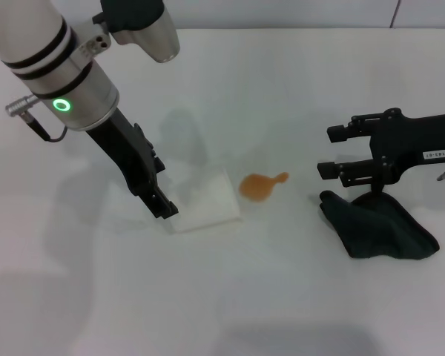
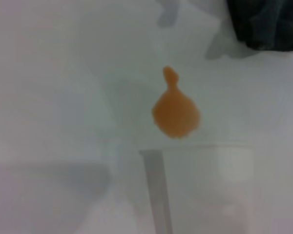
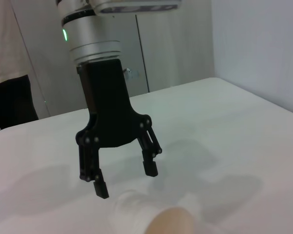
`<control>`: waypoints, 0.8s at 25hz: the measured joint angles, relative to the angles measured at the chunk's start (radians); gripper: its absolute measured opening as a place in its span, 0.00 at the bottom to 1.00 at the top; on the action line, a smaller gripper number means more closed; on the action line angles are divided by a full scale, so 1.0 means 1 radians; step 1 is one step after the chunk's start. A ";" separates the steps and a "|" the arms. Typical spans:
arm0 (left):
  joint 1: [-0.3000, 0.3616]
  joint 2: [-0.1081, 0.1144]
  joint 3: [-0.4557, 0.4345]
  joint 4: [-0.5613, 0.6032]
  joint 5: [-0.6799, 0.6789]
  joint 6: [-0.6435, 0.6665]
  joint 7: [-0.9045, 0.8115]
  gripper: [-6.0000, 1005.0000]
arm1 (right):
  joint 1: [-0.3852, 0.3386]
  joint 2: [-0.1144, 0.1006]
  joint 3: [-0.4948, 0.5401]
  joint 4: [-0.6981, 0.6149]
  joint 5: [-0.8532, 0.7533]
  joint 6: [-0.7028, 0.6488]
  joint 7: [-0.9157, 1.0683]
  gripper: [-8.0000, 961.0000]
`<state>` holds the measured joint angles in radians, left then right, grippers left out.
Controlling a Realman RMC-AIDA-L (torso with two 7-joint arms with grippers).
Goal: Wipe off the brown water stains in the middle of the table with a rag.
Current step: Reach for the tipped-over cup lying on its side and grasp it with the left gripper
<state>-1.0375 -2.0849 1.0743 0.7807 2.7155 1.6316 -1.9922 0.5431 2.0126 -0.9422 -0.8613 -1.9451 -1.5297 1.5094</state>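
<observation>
Just beyond the left gripper [image 1: 165,210], on its inner side, a white cup [image 1: 206,197] lies tipped over on the table [image 1: 267,297], and past the cup sits the brown water stains [image 1: 258,185], a rounded orange blot with a thin tail. That gripper hangs over the cup with its jaws spread wide and nothing between them. Directly below the right gripper [image 1: 325,152], whose fingers also stand apart and empty, the rag [image 1: 377,225] lies crumpled, well apart from the blot.

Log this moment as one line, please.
left gripper: open by white cup | right gripper: open over rag | brown stain: unwiped on table
</observation>
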 joint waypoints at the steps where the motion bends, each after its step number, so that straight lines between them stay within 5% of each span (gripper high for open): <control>1: 0.000 0.000 0.003 -0.006 0.000 -0.006 0.000 0.85 | 0.000 0.000 0.000 0.000 0.000 0.000 0.000 0.74; 20: -0.011 -0.003 0.132 -0.073 -0.092 -0.091 -0.018 0.84 | 0.006 0.000 -0.004 0.001 0.000 0.008 0.000 0.74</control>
<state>-1.0482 -2.0878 1.2060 0.7076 2.6239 1.5404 -2.0105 0.5487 2.0125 -0.9465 -0.8603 -1.9451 -1.5218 1.5094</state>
